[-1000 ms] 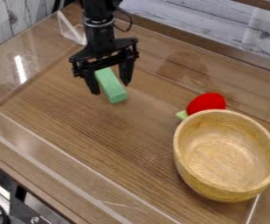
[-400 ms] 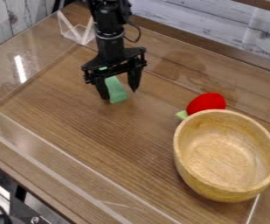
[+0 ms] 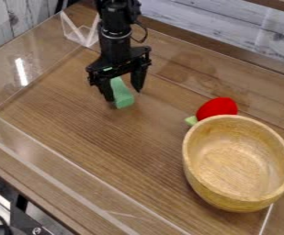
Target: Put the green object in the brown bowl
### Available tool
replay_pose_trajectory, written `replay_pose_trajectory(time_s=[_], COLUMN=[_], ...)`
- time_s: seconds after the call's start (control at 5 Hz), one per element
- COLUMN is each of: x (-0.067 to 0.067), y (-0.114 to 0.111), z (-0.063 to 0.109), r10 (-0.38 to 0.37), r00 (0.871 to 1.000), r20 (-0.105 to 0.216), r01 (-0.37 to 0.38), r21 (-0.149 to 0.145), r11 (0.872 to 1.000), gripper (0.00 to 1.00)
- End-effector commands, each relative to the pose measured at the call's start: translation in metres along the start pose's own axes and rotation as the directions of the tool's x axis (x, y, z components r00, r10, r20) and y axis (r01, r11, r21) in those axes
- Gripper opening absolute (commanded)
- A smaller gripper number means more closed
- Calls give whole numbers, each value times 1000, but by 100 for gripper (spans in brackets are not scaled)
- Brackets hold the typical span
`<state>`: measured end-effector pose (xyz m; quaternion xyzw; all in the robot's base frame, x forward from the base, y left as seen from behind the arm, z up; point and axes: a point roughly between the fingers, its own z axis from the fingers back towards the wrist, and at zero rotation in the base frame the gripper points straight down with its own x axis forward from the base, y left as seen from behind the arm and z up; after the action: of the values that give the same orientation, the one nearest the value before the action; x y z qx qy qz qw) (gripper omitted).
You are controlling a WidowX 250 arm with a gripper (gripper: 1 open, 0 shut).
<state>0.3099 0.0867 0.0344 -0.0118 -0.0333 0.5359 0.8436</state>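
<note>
A: What's the biggest thing in view?

B: The desk (image 3: pixel 95 151), a wood-grain top with clear, see-through walls standing along its edges. Everything else sits on it or hangs over it.

A: And after that?

B: The brown bowl (image 3: pixel 239 162). It sits well apart from the tool, off to the lower right of it, upright, and nothing shows inside it. Its thick rim and grain are plain to see.

A: The arm?

B: A black arm comes down from the top edge and ends in the tool (image 3: pixel 119 76), which points straight down at the desk. Its fingers (image 3: pixel 94 76) stand wide apart, one on each side of the green object (image 3: pixel 122 92).

A: So it's gripping it?

B: No, the jaws are spread open. The green block lies on the desk directly under the tool, between the fingers, and I can't tell whether either finger touches it. The block's long side runs at a slant, toward the lower right.

A: Anything smaller?

B: A red round toy (image 3: pixel 215 109) with a small green stem. It rests to the right of the tool, away from it, just beside the bowl's far rim.
</note>
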Motion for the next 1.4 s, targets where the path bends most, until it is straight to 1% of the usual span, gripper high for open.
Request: replay_pose_trajectory(time_s=[0.0, 0.2, 0.4, 0.6, 0.8, 1.0, 1.2], x=[11, 8, 18, 26, 16, 10, -1], y=[-2, 3, 4, 4, 4, 3, -2], z=[20, 22, 20, 15, 14, 10, 28], r10=[47, 74, -6, -79, -171, -124, -75], r00=[997, 995, 997, 994, 983, 990, 996], r20=[62, 71, 72, 71, 64, 64, 48], r01=[-44, -71, 9, 83, 175, 127, 79], r21=[-48, -46, -48, -51, -55, -53, -79], r11=[998, 996, 999, 995, 983, 990, 994], gripper=[100, 100, 100, 100, 100, 0, 0])
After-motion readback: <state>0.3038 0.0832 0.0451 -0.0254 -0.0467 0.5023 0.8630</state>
